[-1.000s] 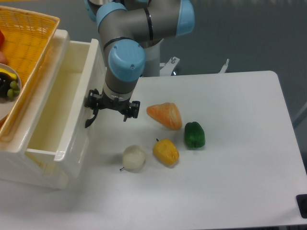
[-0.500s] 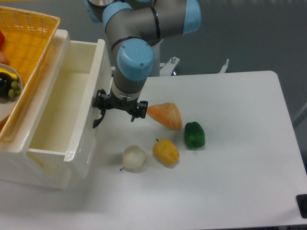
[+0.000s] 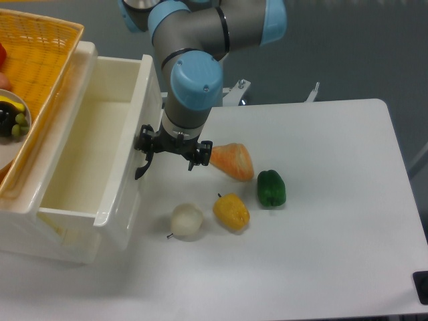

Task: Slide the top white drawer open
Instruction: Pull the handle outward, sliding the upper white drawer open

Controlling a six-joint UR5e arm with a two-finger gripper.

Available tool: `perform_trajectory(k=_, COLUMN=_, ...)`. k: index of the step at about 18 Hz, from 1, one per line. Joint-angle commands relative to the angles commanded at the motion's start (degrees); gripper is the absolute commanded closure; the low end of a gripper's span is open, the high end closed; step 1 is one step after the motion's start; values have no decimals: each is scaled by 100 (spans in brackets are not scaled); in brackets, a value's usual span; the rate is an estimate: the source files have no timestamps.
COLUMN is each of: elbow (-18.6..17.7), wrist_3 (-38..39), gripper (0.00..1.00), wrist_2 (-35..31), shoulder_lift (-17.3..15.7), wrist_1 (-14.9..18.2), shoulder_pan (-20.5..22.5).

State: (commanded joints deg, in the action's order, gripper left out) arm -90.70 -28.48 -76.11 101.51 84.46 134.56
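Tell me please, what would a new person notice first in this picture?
First, the grey and blue robot arm at the top centre, its tool at the right side wall of the top white drawer, which is pulled out at left and looks empty. Next, the four vegetables on the white table: orange, green, yellow and white.

Arm bent low, claw [image 3: 172, 151] pointing down
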Motion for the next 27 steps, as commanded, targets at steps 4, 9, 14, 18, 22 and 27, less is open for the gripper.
perform_trajectory(k=4, elbow=26, wrist_3=-97, gripper=0, wrist_2=-79, shoulder_lift=0, wrist_1=0, shoulder_pan=97)
perform_trajectory(k=9, elbow=35, wrist_3=-176, gripper=0, wrist_2=-79, shoulder_lift=0, wrist_1=9, shoulder_pan=202)
perform_trajectory(k=14, elbow=79, wrist_3=-202, gripper=0, wrist_2=-79, shoulder_lift=9, wrist_1=52, shoulder_pan=316)
perform_trajectory(k=18, elbow=79, wrist_3=-211, gripper=0, wrist_2=-70, shoulder_lift=17, wrist_1=79, shoulder_pan=369)
perform_trajectory(k=22, elbow=62, wrist_3=-237, gripper=0, wrist_2=-18, shoulder_lift=26, wrist_1=105, shoulder_pan=413)
perform_trajectory(k=27, elbow=62, wrist_3=-237, gripper=0, wrist_2=122, shoulder_lift=44, wrist_1=202, shoulder_pan=448)
